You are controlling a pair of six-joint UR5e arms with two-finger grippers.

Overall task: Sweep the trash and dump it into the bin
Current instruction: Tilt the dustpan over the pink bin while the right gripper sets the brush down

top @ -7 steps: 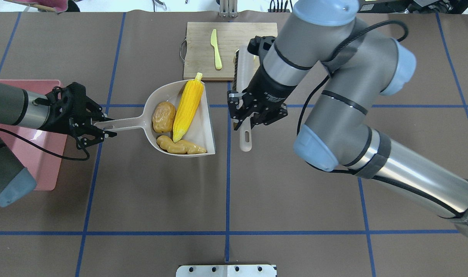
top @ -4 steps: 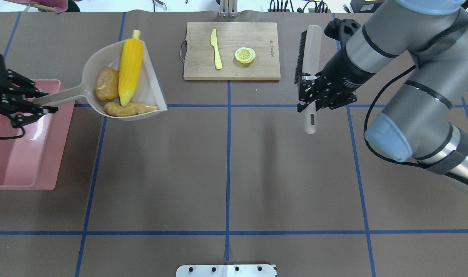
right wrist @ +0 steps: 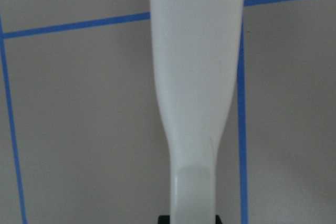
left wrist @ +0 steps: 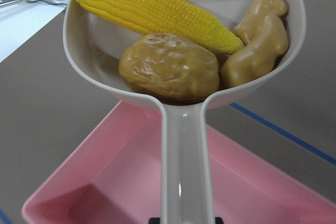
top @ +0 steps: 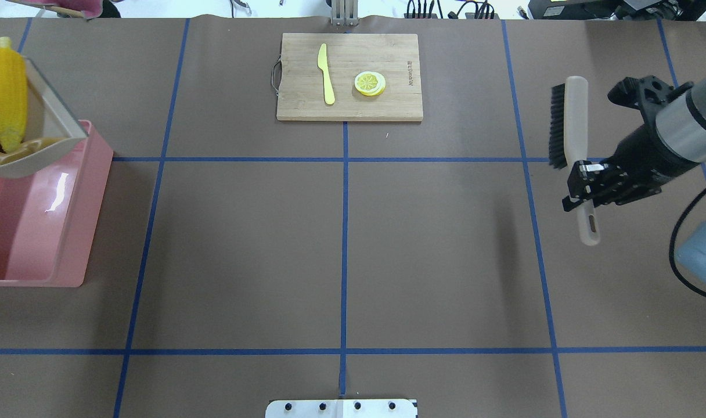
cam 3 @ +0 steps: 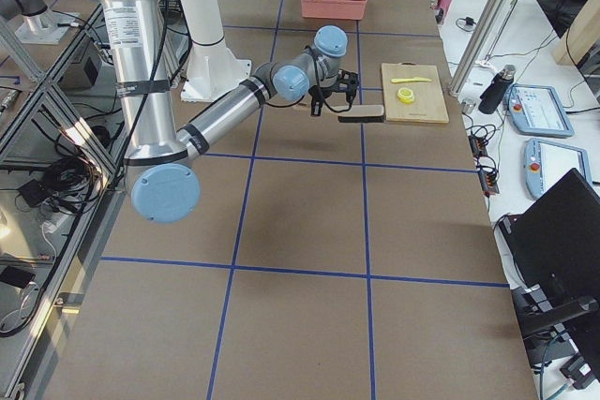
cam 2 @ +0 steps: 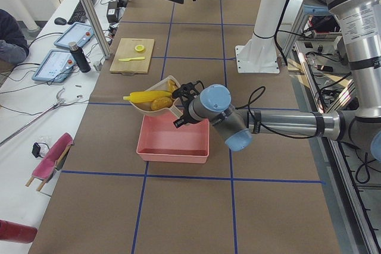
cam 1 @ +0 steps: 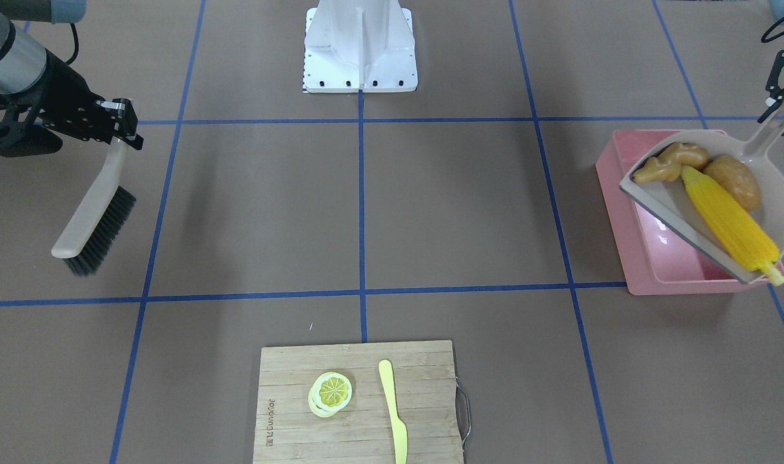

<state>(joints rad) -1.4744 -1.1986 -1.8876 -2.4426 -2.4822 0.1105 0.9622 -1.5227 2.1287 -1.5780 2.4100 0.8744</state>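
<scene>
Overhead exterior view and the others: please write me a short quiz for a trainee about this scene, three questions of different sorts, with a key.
1. True or false: the corn cob, ginger root and potato lie in the pink bin.
2. The right hand is shut on: A a sponge, B a brush, C a spoon.
3. Fill in: the lemon slice lies on the ____.
Key: 1 false, they lie in the dustpan held over it; 2 B; 3 cutting board.
</scene>
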